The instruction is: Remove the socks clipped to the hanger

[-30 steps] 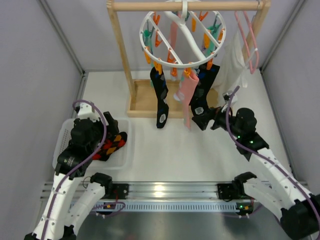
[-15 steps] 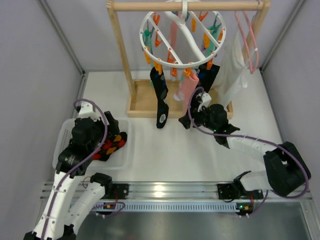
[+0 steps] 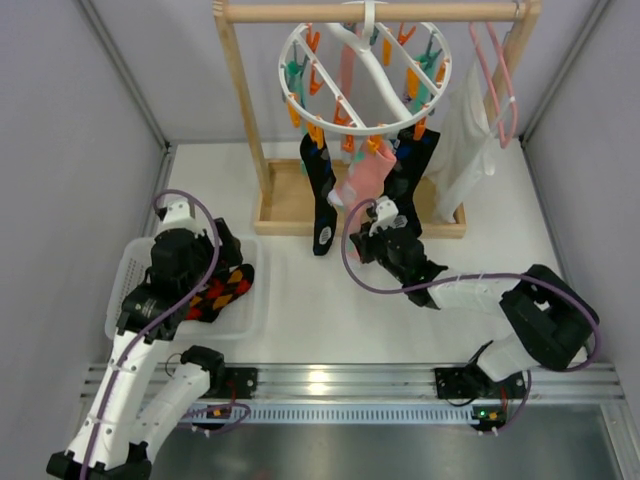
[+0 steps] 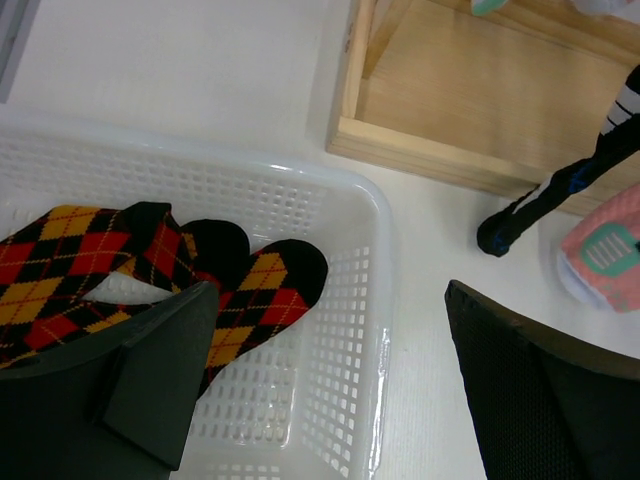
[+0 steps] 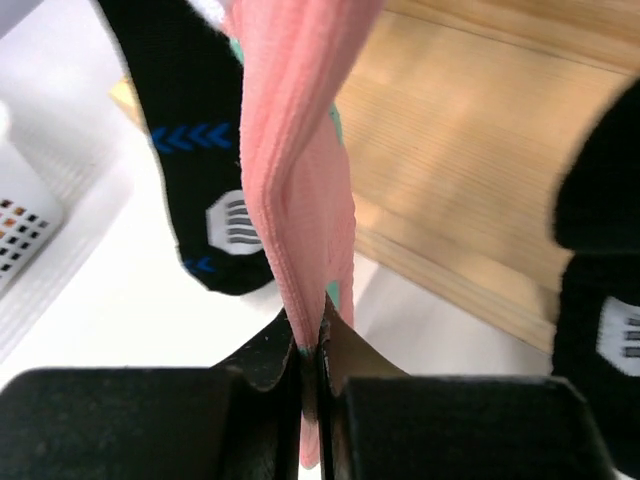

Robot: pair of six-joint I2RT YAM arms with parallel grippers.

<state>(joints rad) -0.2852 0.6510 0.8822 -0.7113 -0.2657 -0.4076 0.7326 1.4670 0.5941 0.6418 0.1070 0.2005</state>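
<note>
The white ring hanger [image 3: 365, 75] hangs from the rack's bar with orange and teal clips. Clipped to it are a black sock [image 3: 322, 200], a pink sock [image 3: 368, 175] and another black sock [image 3: 410, 180]. My right gripper [image 3: 373, 220] is shut on the pink sock's lower end. In the right wrist view the pink sock [image 5: 295, 180] runs down into my right gripper [image 5: 312, 350], pinched between both pads. My left gripper [image 4: 330, 300] hangs open over the basket's right wall, holding nothing.
A white mesh basket [image 4: 350, 330] at the left holds red-yellow-black argyle socks [image 4: 120, 270]. The wooden rack [image 3: 240, 100] has a flat base [image 5: 470, 170] behind the socks. A white cloth garment [image 3: 462, 150] and a pink wire hanger [image 3: 500, 80] hang at the right.
My right arm swung left from the right black sock to the pink sock, and its jaws closed on the pink sock. The left arm shifted slightly.
</note>
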